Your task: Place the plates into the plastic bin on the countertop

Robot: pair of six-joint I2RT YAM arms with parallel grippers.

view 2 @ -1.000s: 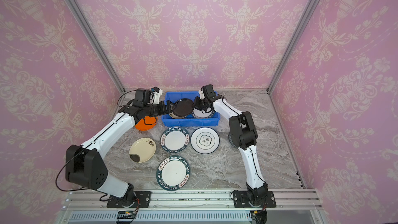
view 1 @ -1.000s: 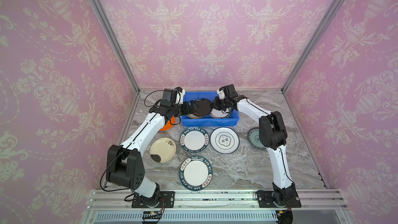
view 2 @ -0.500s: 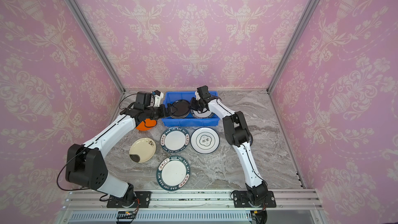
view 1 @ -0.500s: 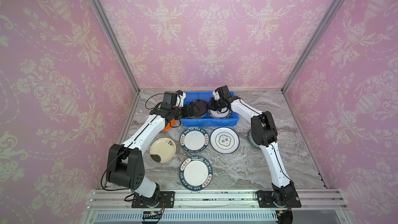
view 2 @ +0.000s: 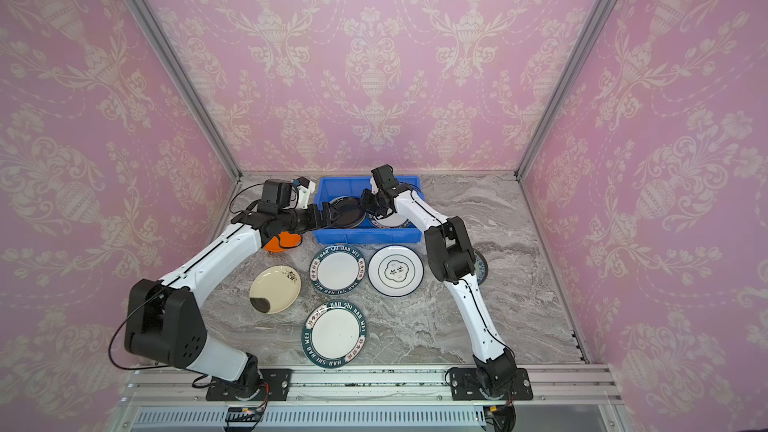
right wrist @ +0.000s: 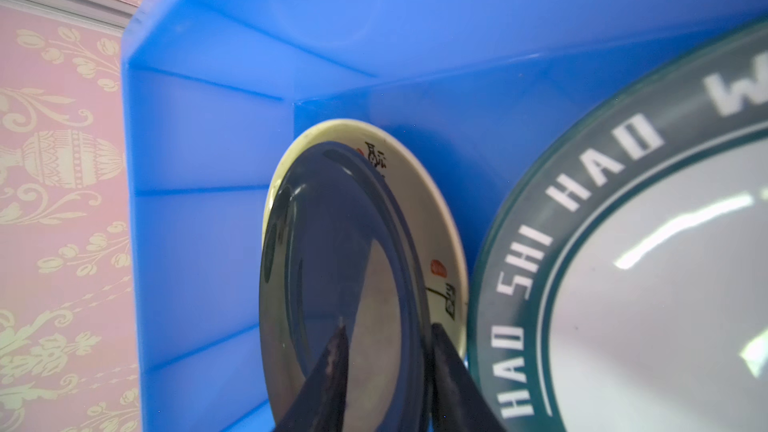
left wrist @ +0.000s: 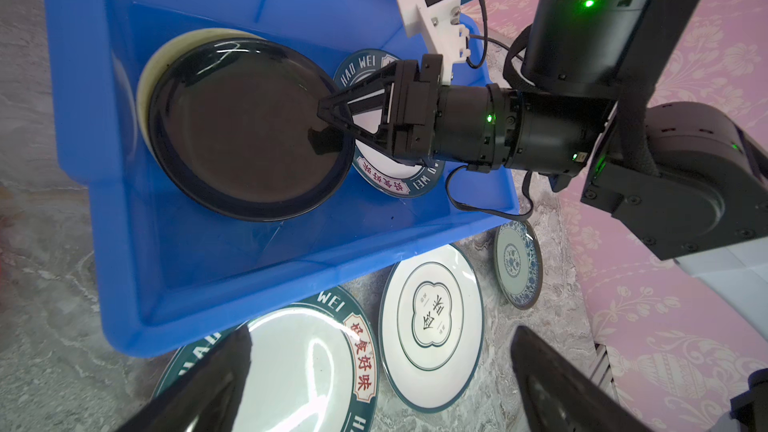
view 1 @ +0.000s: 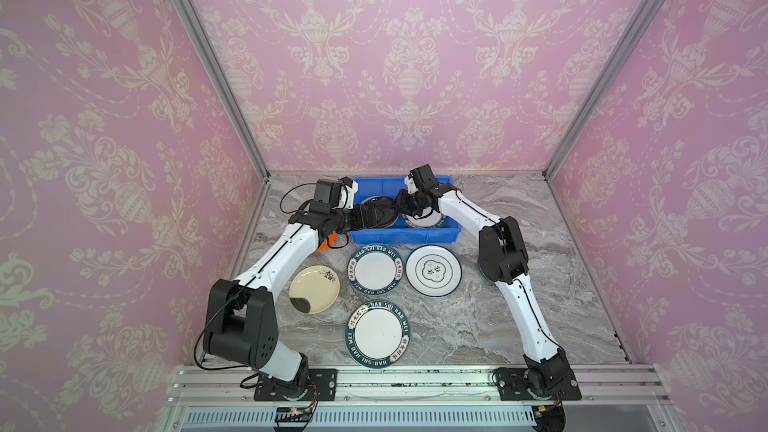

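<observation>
I judge the step in hand to be letting go of the black plate (left wrist: 245, 126). My right end effector (left wrist: 330, 118) straddles its rim with the jaws a little apart; I cannot tell whether the pads press on it. The plate lies in the blue plastic bin (left wrist: 199, 284), under that end effector's tips, on top of a cream plate (right wrist: 419, 209). A teal-lettered plate (right wrist: 623, 284) fills the bin's other half, beneath the right end effector's body.

My left end effector (left wrist: 380, 332) is spread wide and holds nothing, close to the black plate.

Next I should open fully and lift clear without dragging the rim. Then I go for what lies on the worktop (view 1: 478, 326) outside the bin:
- two teal-lettered plates (view 1: 375, 270) (view 1: 377, 333)
- the emblem plate (view 1: 433, 271)
- the cream floral plate (view 1: 314, 288)
- the orange plate (view 2: 282, 241)
- the blue-patterned plate (left wrist: 517, 263)
</observation>
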